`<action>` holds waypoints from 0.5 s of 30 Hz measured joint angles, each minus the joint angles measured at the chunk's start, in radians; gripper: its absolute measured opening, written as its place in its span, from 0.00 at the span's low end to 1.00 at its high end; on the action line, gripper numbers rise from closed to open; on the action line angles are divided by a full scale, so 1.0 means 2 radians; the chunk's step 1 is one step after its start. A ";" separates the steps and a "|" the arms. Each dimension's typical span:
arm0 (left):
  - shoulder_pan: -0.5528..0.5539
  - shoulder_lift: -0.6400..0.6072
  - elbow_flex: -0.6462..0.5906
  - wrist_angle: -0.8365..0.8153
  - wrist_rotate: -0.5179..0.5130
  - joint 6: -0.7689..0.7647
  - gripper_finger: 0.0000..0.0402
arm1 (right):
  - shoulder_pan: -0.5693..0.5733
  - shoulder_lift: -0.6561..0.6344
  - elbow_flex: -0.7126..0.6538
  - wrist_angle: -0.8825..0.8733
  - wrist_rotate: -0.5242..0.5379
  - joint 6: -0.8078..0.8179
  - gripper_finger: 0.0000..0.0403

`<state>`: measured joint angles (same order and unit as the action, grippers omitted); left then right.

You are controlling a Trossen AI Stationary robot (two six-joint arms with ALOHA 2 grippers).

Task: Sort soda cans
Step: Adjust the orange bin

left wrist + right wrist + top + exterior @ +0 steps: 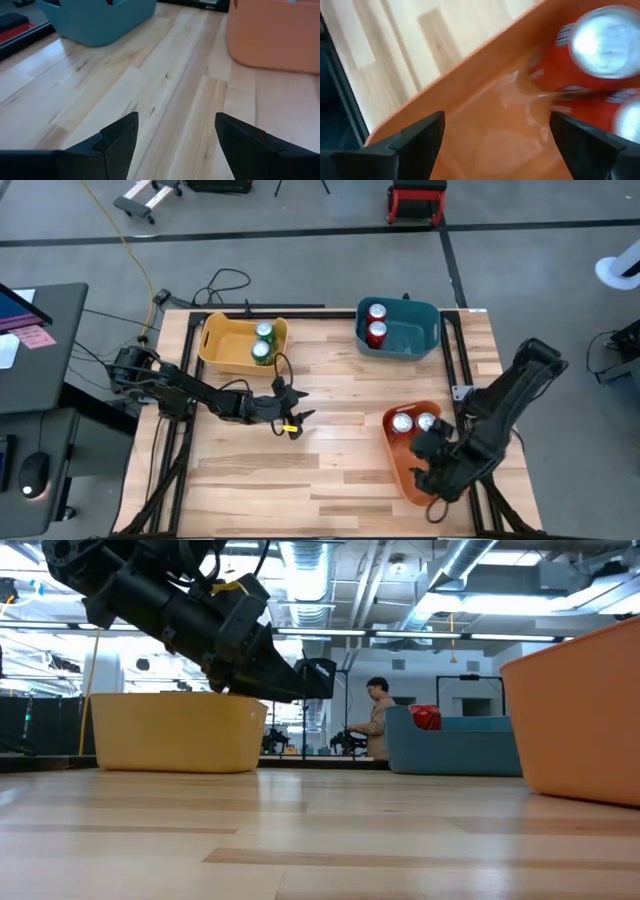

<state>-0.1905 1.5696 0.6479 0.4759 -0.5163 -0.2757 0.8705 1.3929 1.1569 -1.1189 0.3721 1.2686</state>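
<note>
Two red soda cans [413, 422] stand in the orange bin [398, 465] at the worktop's right edge, under the right gripper [432, 460], whose jaws gape empty. Descending off-centre could topple a can. Left gripper [290, 418] idles mid-worktop, jaws open.

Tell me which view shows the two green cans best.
The high view: both green cans show from above, standing in the yellow bin. The low view shows only that bin's wall, hiding them. Neither wrist view shows them.

Two soda cans [264, 342] in each bin [215, 345]
</note>
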 joint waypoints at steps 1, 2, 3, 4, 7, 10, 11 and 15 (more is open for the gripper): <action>0.000 0.000 0.000 -0.005 -0.001 0.000 0.65 | -0.005 0.010 -0.003 0.011 -0.011 -0.009 0.94; 0.000 0.000 0.000 -0.008 -0.004 0.000 0.65 | -0.008 0.022 -0.004 0.024 -0.021 -0.021 0.94; 0.000 0.000 0.000 -0.011 -0.008 0.000 0.65 | -0.011 0.034 -0.005 0.037 -0.031 -0.036 0.94; 0.000 0.000 0.000 -0.013 -0.013 0.000 0.65 | -0.015 0.047 -0.005 0.049 -0.043 -0.051 0.94; 0.000 0.000 0.000 -0.018 -0.020 -0.001 0.65 | -0.026 0.076 -0.006 0.080 -0.058 -0.097 0.94; 0.000 0.000 0.000 -0.018 -0.021 -0.004 0.65 | -0.037 0.091 0.000 0.088 -0.058 -0.124 0.94; 0.000 0.000 0.000 -0.018 -0.021 -0.005 0.65 | -0.040 0.092 0.001 0.090 -0.057 -0.130 0.94; 0.000 0.000 0.000 -0.019 -0.022 -0.008 0.65 | -0.051 0.084 0.002 0.106 -0.052 -0.153 0.94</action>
<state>-0.1905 1.5696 0.6479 0.4372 -0.5601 -0.2923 0.7688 1.5618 1.1606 -0.9079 0.2681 0.9629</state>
